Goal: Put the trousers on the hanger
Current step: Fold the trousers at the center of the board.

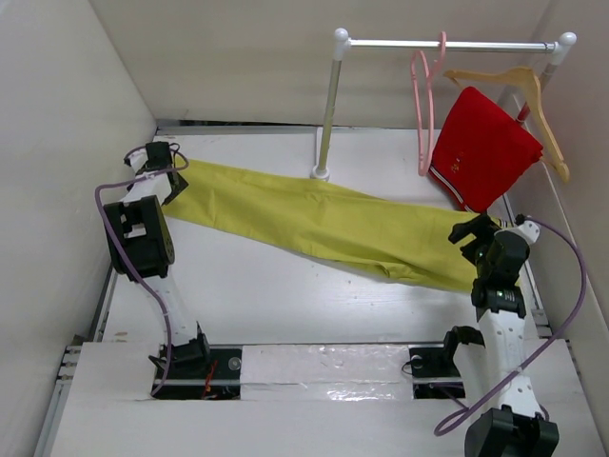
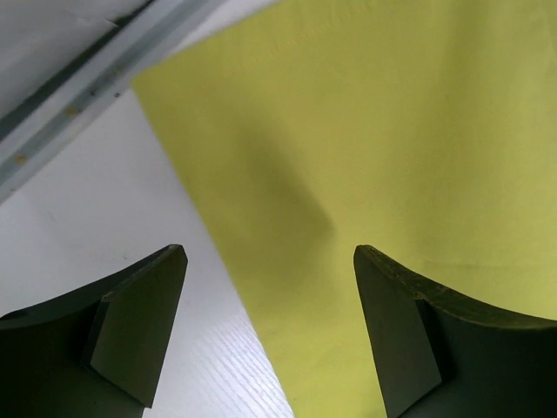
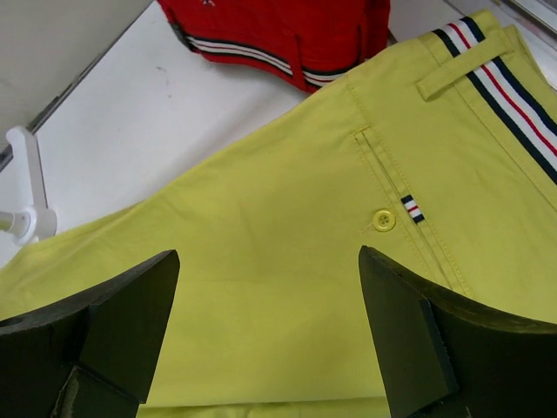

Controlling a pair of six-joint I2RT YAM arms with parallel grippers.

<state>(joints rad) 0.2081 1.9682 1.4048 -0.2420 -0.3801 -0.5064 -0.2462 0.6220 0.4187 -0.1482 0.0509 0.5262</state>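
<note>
both pairs of jaws stand wide open and hold nothing. the long yellow-green cloth trousers (image 1: 324,221) lie flat across the white table (image 1: 247,295), leg end under the left jaws, striped waistband under the right jaws. the thin pink plastic hanger (image 1: 420,133) hangs on the metal rail (image 1: 447,44).

Your left arm (image 1: 143,238) stretches forward along the left side, and its left gripper (image 2: 270,261) points down with jaws spread wide. Your right arm (image 1: 501,319) is bent on the right side, and the right gripper (image 3: 270,261) faces more sideways than down, jaws wide apart.
</note>
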